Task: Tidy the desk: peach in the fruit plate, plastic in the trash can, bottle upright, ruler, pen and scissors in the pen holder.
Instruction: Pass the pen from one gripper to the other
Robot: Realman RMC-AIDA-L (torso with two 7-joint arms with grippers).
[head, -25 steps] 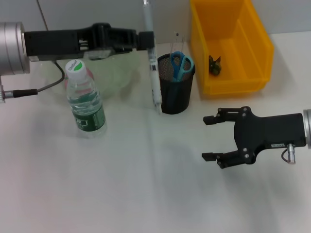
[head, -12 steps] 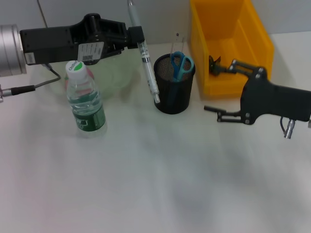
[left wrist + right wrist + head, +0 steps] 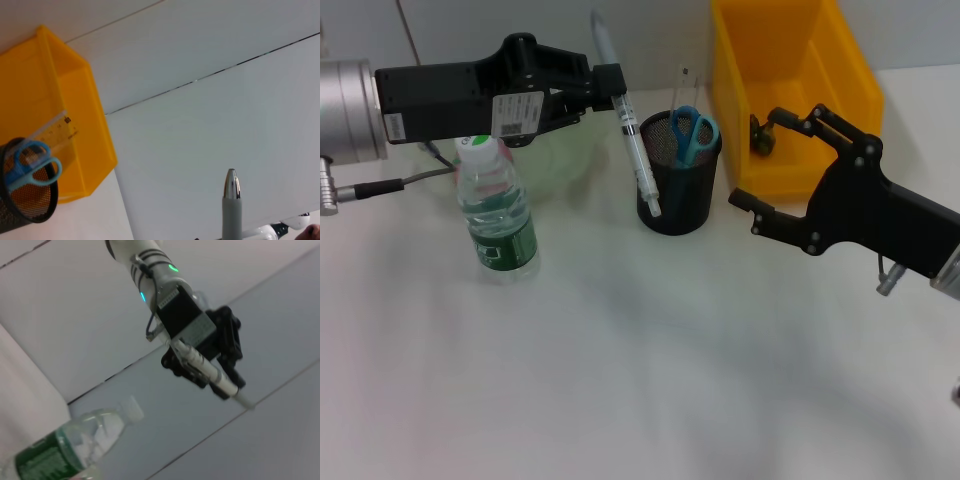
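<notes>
My left gripper (image 3: 611, 88) is shut on a white pen (image 3: 632, 130) and holds it tilted, its lower end over the left side of the black mesh pen holder (image 3: 680, 190). Blue scissors (image 3: 692, 132) and a clear ruler (image 3: 683, 80) stand in the holder. To the left, the bottle (image 3: 500, 210) stands upright. My right gripper (image 3: 756, 157) hangs open between the holder and the yellow trash can (image 3: 840, 100), holding nothing. Inside the can lies a dark scrap (image 3: 761, 138). In the left wrist view I see the pen's end (image 3: 231, 200), the scissors (image 3: 31, 165) and the ruler (image 3: 52, 131).
A clear plate (image 3: 560, 150) lies behind the bottle, under my left arm. The right wrist view looks across at the left gripper (image 3: 200, 365) with the pen (image 3: 215, 377) and at the bottle (image 3: 70, 450). A wall rises right behind the desk.
My right gripper has risen from the desk's right front and swung up toward the trash can, still open. The left gripper has tilted the pen and brought it closer to the holder.
</notes>
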